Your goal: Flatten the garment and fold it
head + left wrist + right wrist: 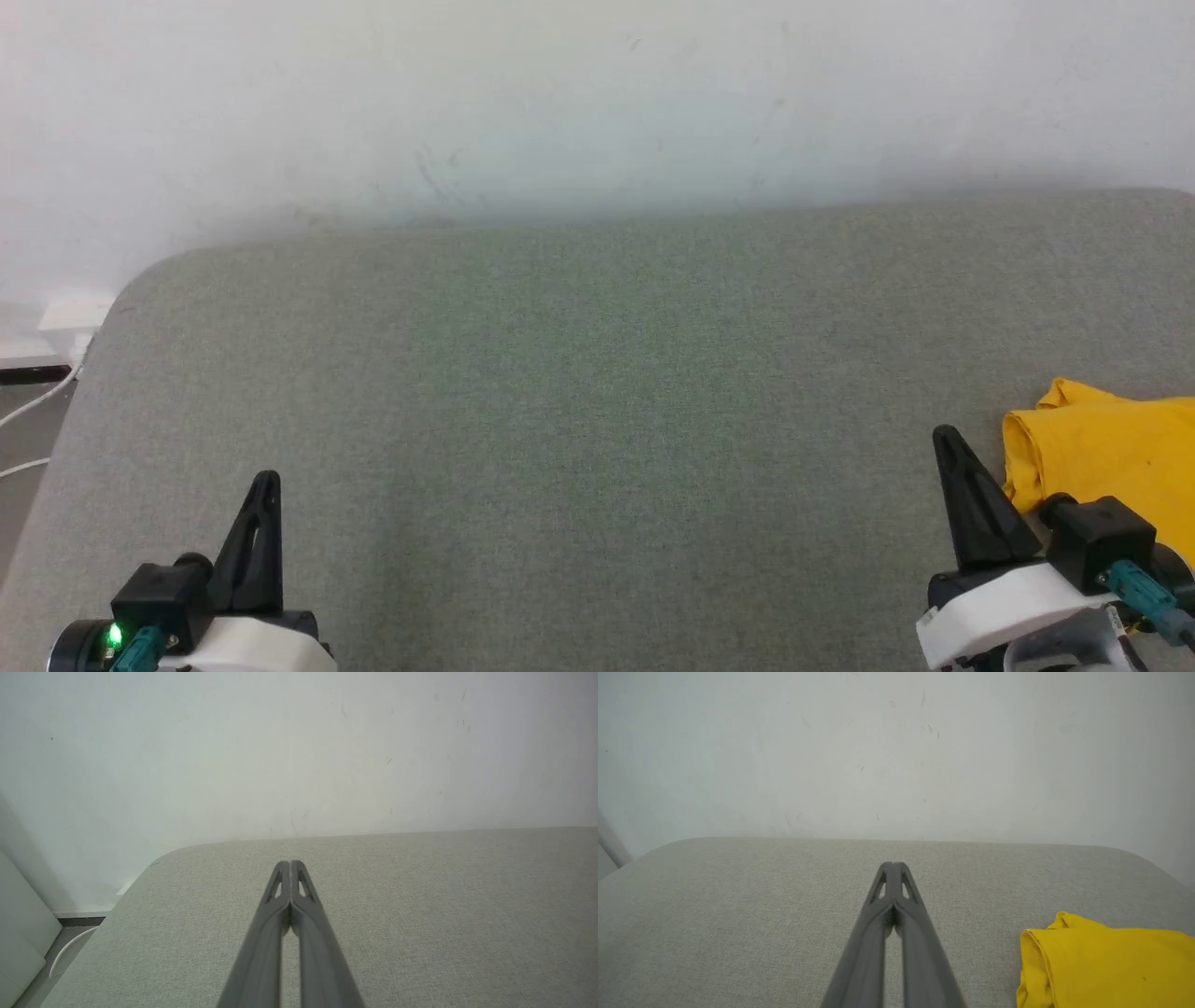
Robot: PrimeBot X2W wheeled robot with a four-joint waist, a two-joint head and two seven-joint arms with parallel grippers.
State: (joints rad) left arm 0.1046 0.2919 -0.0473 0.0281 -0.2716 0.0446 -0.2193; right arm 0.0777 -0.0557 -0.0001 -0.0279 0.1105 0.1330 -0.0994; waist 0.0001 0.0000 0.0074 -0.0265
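Note:
The garment point(1111, 457) is a bright yellow cloth lying bunched at the right edge of the grey cushioned surface point(597, 392); part of it runs out of the head view. In the right wrist view the garment point(1106, 966) sits low and to the right of my fingers. My right gripper point(945, 437) is shut, just left of the cloth and apart from it, its tips pressed together point(893, 864) with nothing between them. My left gripper point(269, 478) is at the lower left, far from the garment, also shut and empty point(290, 862).
A white wall point(597, 103) rises behind the grey surface. The surface's rounded left corner point(140, 280) drops to a floor with white cables point(37, 401) and a wall socket. Broad bare cushion lies between the two grippers.

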